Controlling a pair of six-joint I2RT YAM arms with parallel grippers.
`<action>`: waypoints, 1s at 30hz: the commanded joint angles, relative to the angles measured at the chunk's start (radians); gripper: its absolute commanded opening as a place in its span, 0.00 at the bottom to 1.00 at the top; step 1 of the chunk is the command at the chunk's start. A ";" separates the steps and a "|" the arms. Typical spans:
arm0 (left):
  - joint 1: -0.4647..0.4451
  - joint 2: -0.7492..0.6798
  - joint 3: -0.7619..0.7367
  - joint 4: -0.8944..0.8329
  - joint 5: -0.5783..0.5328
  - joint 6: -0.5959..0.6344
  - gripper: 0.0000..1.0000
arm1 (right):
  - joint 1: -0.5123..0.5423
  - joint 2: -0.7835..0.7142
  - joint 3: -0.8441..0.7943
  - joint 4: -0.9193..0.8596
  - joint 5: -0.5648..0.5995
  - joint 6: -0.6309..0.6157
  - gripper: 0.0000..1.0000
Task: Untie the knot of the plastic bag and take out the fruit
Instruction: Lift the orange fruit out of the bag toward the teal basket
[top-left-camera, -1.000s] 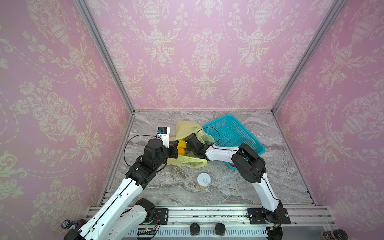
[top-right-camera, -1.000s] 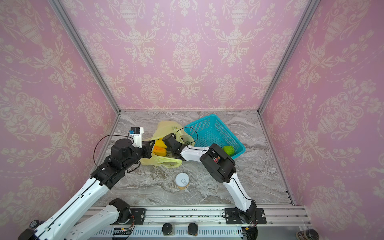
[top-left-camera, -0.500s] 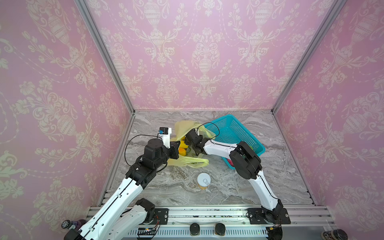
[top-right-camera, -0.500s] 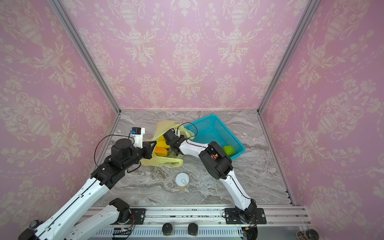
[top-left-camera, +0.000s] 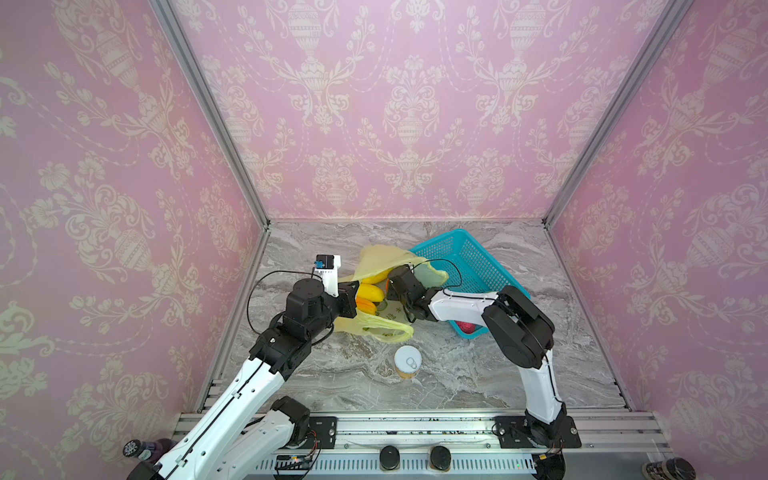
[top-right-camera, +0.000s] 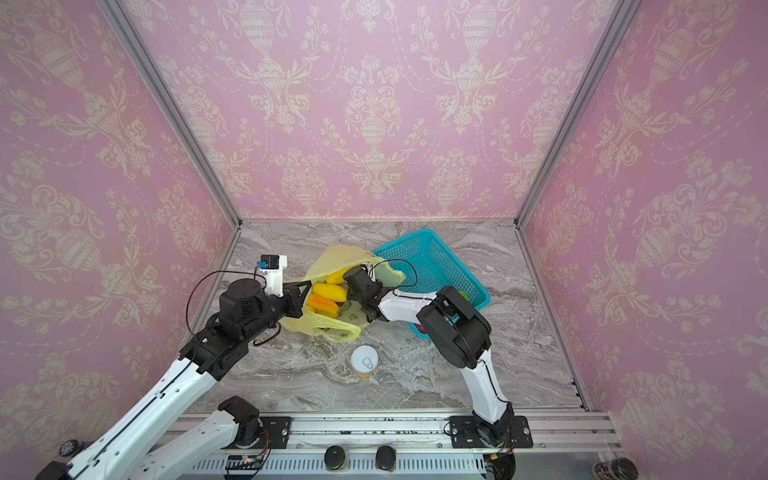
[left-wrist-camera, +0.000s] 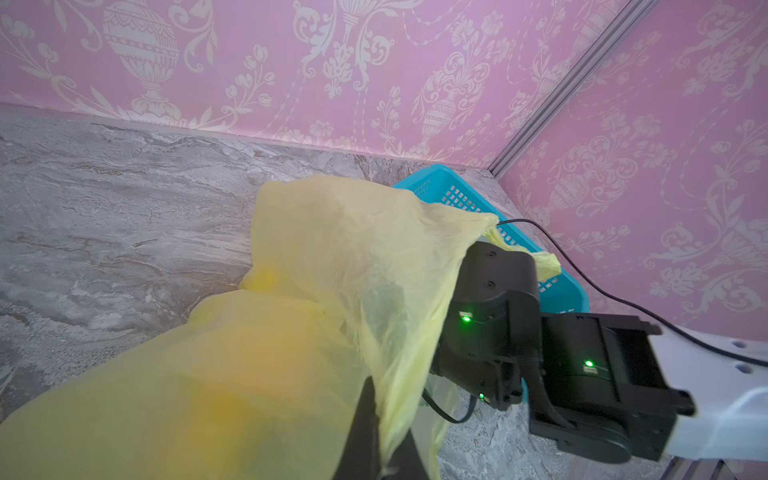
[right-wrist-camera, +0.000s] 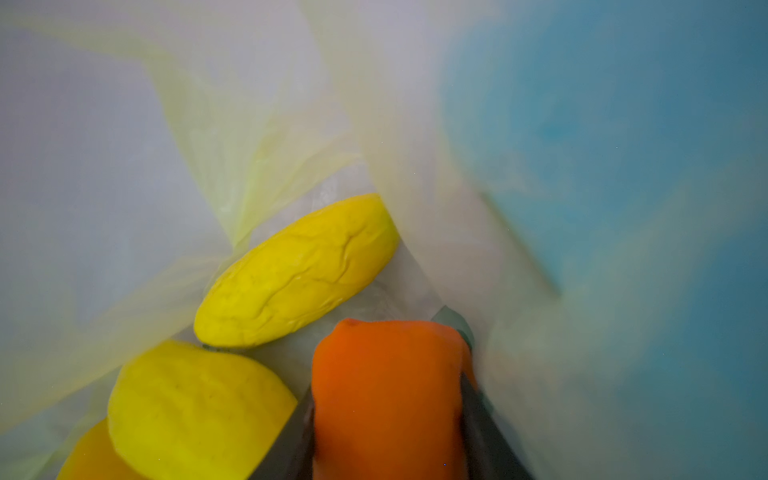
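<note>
Your left gripper (top-left-camera: 351, 297) is clamped tight on the left rim of the plastic bag (top-left-camera: 376, 257). The left wrist view shows the yellow film pinched between its fingers (left-wrist-camera: 365, 432) and held up like a tent. The bag lies open-mouthed on the marble table (top-left-camera: 457, 374), just left of centre, with its far edge touching the turquoise basket (top-left-camera: 469, 257). The fruit (top-left-camera: 371, 293) sits inside the mouth: two yellow oblong pieces with orange ones beside them. A white-lidded can (top-left-camera: 407, 362) stands apart, in front of the bag. Your right gripper (top-left-camera: 390, 291) reaches into the mouth from the right. In its wrist view the jaws sit narrow on either side of an orange piece (right-wrist-camera: 386, 395), touching it on both flanks. The basket holds a pink-red piece (top-left-camera: 465, 327), partly hidden behind your right arm.
</note>
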 joint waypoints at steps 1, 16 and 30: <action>0.007 0.011 -0.046 0.004 -0.062 -0.020 0.00 | 0.001 -0.141 -0.148 0.175 -0.050 -0.048 0.22; 0.007 0.046 -0.030 -0.011 -0.150 -0.015 0.00 | 0.140 -0.473 -0.358 0.234 -0.185 -0.274 0.17; 0.008 0.098 0.012 -0.065 -0.239 0.025 0.00 | 0.197 -1.159 -0.653 0.079 -0.092 -0.445 0.18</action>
